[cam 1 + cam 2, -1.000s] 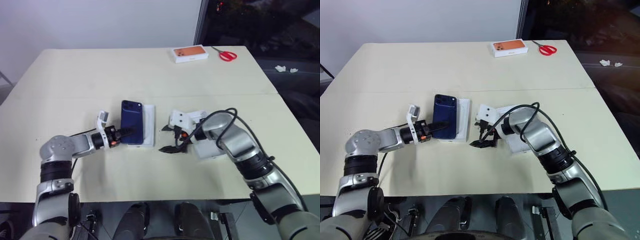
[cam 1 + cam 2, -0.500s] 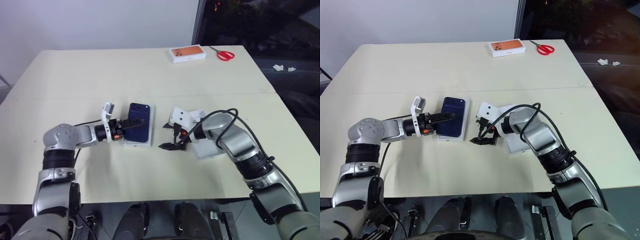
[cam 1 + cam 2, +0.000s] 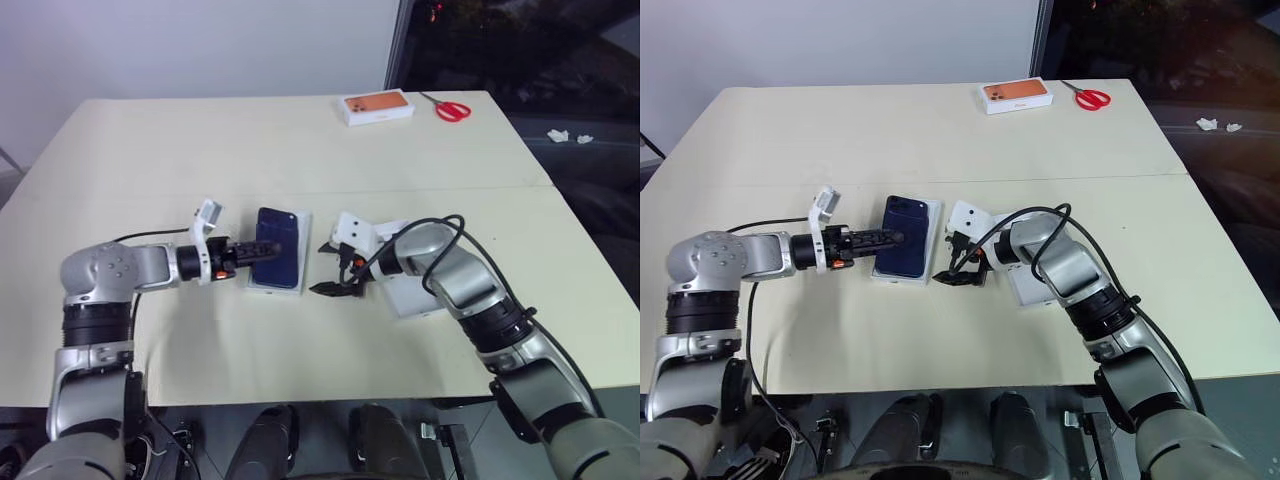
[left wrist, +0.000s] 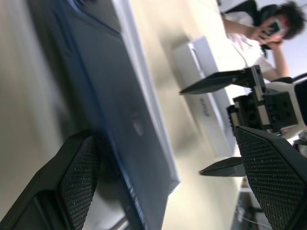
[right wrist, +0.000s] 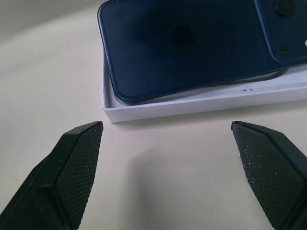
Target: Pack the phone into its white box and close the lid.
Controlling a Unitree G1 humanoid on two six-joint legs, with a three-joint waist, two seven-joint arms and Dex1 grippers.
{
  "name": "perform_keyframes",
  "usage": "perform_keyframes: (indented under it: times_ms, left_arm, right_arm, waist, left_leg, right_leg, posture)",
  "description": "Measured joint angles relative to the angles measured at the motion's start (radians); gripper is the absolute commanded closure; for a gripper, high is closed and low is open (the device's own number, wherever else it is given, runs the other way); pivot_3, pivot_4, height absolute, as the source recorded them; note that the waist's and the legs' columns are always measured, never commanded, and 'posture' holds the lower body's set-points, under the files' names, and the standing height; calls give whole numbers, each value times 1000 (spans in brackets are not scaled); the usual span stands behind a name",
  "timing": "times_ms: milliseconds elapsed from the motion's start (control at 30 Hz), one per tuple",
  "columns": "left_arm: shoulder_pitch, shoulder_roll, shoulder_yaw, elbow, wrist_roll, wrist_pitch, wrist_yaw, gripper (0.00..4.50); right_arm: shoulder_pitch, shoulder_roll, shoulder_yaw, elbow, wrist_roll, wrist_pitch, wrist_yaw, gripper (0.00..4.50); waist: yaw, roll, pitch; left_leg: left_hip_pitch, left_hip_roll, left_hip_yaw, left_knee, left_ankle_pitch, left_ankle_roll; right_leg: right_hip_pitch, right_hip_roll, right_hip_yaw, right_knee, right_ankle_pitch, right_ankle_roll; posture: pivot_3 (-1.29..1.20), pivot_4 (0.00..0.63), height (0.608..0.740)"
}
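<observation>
Dark navy-blue glossy phone (image 3: 277,258), previously gripped upright, now lies askew in the shallow white cardboard box (image 3: 279,287). Left gripper (image 3: 892,238) has released it, fingers spread wide and empty. Right gripper (image 3: 331,273) remains wide open, holding nothing.

Silver-grey metallic arm shells, black joint bands. Black cable loops along each forearm. White block at each wrist, right one with 2 dark holes, possibly screws. Left gripper (image 3: 262,251): orange mark at base. Right gripper (image 5: 175,165): 2 black fingers, fine-textured pads.

No text can be read — no labels or numbers.
</observation>
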Motion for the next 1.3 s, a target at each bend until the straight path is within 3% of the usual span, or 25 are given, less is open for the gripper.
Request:
perform_keyframes:
  times_ms: [433,1100,1133,1200,1300]
  left_arm:
    - [72,48,100,-59,32,-98,50,36]
    - [78,-46,68,-54,125,-276,121,36]
    - [75,-60,63,-50,131,-284,125,553]
    - [72,-83,57,-46,135,-295,131,1417]
    - [67,-93,41,-46,158,-324,140,2933]
  right_arm:
    - [-14,19,-4,39,2,-28,-6,0]
    - [-92,79,-109,152,32,-64,-93,0]
    - [-92,83,-109,154,32,-64,-99,0]
    - [-92,92,-109,158,33,-65,-104,570]
    - [-92,94,-111,163,32,-66,-114,1898]
  waist:
    - [2,0,0]
    - [3,0,0]
    - [4,0,0]
    - [3,0,0]
    - [0,0,0]
  left_leg:
    - [0,0,0,0,0,0]
    - [0,-1,0,1,1,-2]
    - [0,-1,0,1,1,-2]
    - [0,-1,0,1,2,-2]
    - [0,0,0,1,2,-2]
  right_leg:
    - [0,0,0,0,0,0]
    - [0,0,0,0,0,0]
    - [1,0,0,0,0,0]
    - [1,0,0,0,0,0]
    - [0,0,0,0,0,0]
  posture:
    - [0,150,740]
    - [0,150,740]
    - [0,150,740]
    - [0,150,740]
    - [0,150,740]
